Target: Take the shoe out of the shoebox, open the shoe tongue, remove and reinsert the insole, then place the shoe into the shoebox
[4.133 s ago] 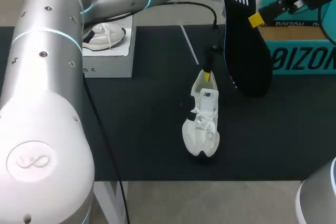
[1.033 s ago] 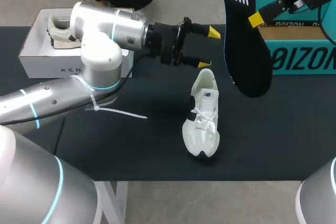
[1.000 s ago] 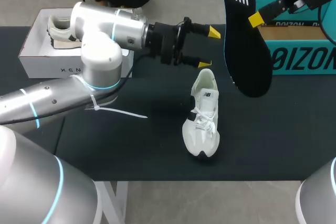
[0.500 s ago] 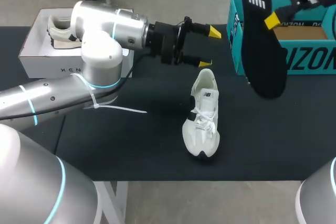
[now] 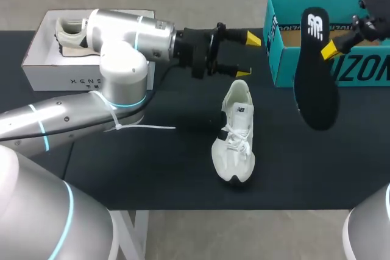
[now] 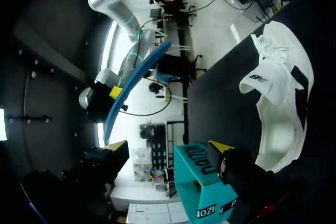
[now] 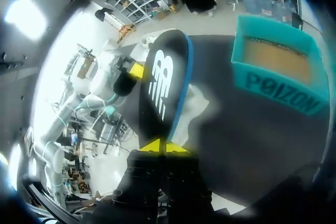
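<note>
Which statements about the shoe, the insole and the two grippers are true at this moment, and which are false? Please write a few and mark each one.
1. The right gripper is shut on the black insole and holds it above the table. True.
2. The white shoe lies inside the teal box. False: it stands on the black table, outside both boxes.
3. The left gripper is open and holds nothing. True.
4. The white shoebox is empty. False: a second shoe lies in it.
5. The insole is inside the white shoe. False: it hangs from the right gripper, apart from the shoe.
</note>
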Available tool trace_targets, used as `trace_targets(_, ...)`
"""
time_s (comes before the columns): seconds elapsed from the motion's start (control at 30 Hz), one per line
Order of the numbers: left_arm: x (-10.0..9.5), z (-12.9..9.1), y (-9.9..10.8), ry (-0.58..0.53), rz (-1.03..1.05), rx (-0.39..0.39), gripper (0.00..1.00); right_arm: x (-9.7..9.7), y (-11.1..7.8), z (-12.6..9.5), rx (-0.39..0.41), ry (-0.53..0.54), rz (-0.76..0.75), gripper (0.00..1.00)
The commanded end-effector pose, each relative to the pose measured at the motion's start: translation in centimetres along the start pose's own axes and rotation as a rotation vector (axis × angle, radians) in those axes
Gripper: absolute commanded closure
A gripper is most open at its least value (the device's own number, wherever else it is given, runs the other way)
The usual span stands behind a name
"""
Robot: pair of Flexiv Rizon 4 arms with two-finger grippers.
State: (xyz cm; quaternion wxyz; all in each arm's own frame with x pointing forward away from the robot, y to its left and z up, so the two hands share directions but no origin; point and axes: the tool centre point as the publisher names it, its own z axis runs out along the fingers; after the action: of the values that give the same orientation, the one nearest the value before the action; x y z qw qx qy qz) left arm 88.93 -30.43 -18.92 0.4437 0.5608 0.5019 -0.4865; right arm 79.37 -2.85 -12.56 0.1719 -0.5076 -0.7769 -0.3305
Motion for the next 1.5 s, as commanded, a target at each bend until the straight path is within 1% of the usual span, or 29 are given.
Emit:
trace_targets(0.03,0.1,-0.1,-0.2,-0.004,0.005,-0.005,0.00,-0.5,2.3,2.4,0.036,0.094,0.007,1.00)
trace_targets(0.3,0.3,-0.9,-0.4,-0.003,0.019,-0.013,0.00,-1.1,5.1,5.6,0.067,0.131,0.023,1.00)
trace_targets(0.5,0.3,-1.4,-0.5,-0.002,0.020,-0.025,0.00,-0.6,6.7,7.8,0.091,0.152,0.023,1.00)
trace_targets(0.83,0.3,-1.6,-0.7,-0.001,0.027,-0.030,0.00,0.1,7.5,10.8,0.141,0.169,0.030,1.00)
trace_targets(1.0,0.3,-1.4,-0.8,0.009,0.028,-0.034,0.00,1.0,7.7,12.3,0.157,0.191,0.025,1.00)
trace_targets(1.1,0.3,-1.4,-1.0,0.014,0.029,-0.040,0.00,1.4,7.8,12.7,0.154,0.212,0.026,1.00)
trace_targets(1.23,0.1,-1.2,-1.4,0.020,0.033,-0.040,0.00,1.5,8.2,13.0,0.150,0.223,0.035,1.00)
trace_targets(1.5,0.0,-1.3,-1.8,0.019,0.042,-0.047,0.00,1.6,9.1,12.7,0.140,0.230,0.041,1.00)
